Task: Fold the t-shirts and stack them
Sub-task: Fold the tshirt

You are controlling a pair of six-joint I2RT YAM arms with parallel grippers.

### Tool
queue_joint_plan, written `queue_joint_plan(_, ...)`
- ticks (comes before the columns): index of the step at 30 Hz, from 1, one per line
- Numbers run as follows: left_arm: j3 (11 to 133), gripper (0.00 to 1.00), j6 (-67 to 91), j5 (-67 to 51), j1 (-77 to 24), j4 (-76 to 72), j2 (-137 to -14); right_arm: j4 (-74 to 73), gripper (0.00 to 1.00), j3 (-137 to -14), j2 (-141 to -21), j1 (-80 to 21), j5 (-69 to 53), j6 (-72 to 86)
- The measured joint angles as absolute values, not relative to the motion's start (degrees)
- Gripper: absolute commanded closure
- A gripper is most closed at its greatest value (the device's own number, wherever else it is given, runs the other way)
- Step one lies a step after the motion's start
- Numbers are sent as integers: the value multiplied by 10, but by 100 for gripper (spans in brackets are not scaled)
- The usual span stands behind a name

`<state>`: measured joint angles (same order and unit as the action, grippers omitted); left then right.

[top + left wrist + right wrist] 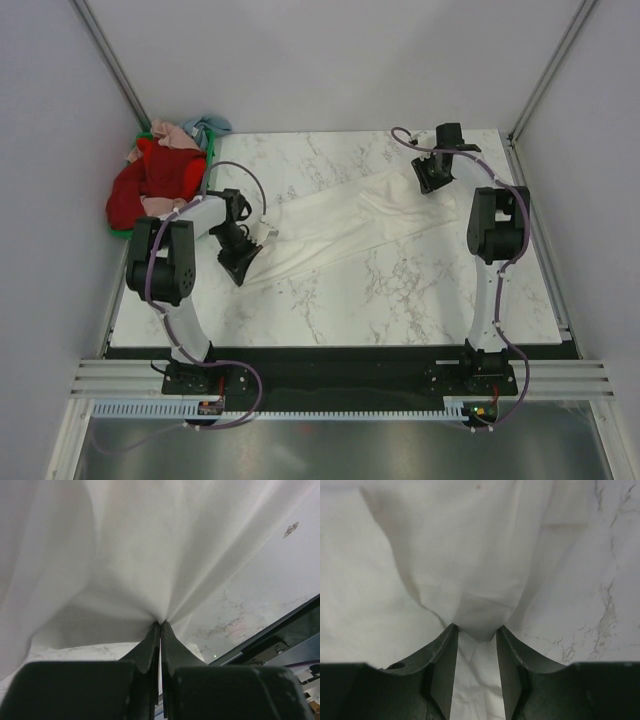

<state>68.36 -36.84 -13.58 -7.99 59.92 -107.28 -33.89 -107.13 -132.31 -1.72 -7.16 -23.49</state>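
Note:
A cream-white t-shirt [340, 225] lies stretched in a long band across the marble table, from the left gripper to the right gripper. My left gripper [243, 262] is shut on the shirt's left end; in the left wrist view the cloth [125, 555] fans out from the pinched tips [160, 624]. My right gripper [432, 182] is down on the shirt's far right end. Its jaws stand apart [475, 630] with a raised fold of the white cloth [470, 555] between them. Red [150, 185], pink [175, 135] and pale blue [210, 125] t-shirts lie heaped at the back left.
The heap of shirts sits in a green crate [143, 133] against the left wall, just behind the left arm's elbow. Bare marble table [400, 290] shows in front of the shirt. Walls close in at the left, back and right.

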Motion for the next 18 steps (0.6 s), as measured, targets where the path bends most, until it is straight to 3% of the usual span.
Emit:
queue_joint_plan(7,652,98,-354,-143,-121,612,-1026,-367,59,-1167,-1379,-27,-59,-258)
queue_joint_plan(18,642,79,-319,-168,-166,639,-931,-346,50,-1335,-1481,-90,-11,-300)
